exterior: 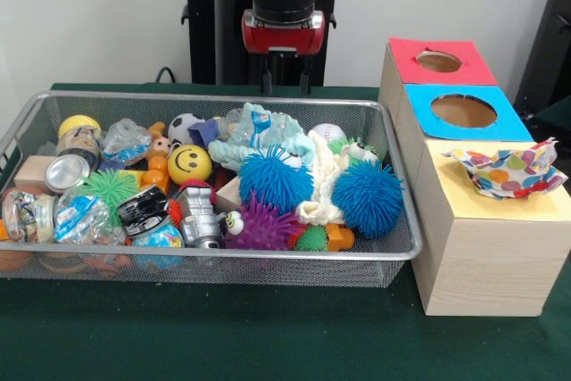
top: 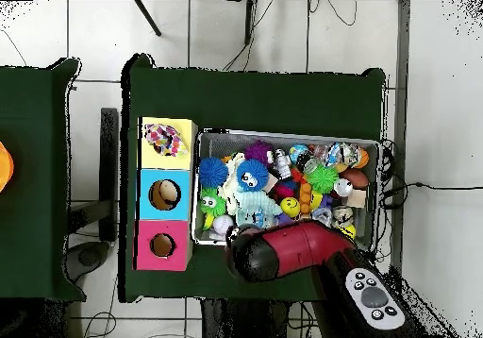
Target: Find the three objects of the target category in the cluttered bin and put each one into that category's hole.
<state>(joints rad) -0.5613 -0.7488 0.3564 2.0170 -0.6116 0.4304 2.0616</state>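
Note:
The wire mesh bin (exterior: 223, 98) is full of toys; it also shows in the overhead view (top: 283, 134). One polka-dot cloth (exterior: 508, 169) lies bunched on the yellow surround (exterior: 473, 207) of the wooden box (exterior: 486, 265) and covers the hole; it shows in the overhead view too (top: 166, 139). I see no other polka-dot cloth in the bin. My gripper (exterior: 285, 85) hangs above the bin's far rim, open and empty. In the overhead view the arm (top: 292, 249) hides it.
A mint-green cloth (exterior: 268, 131) and a cream cloth (exterior: 323, 192) lie among blue spiky balls (exterior: 366, 195), a smiley ball (exterior: 189, 164), cans and plastic bags. The blue-surround hole (exterior: 463, 111) and the red-surround hole (exterior: 438, 62) are next to each other.

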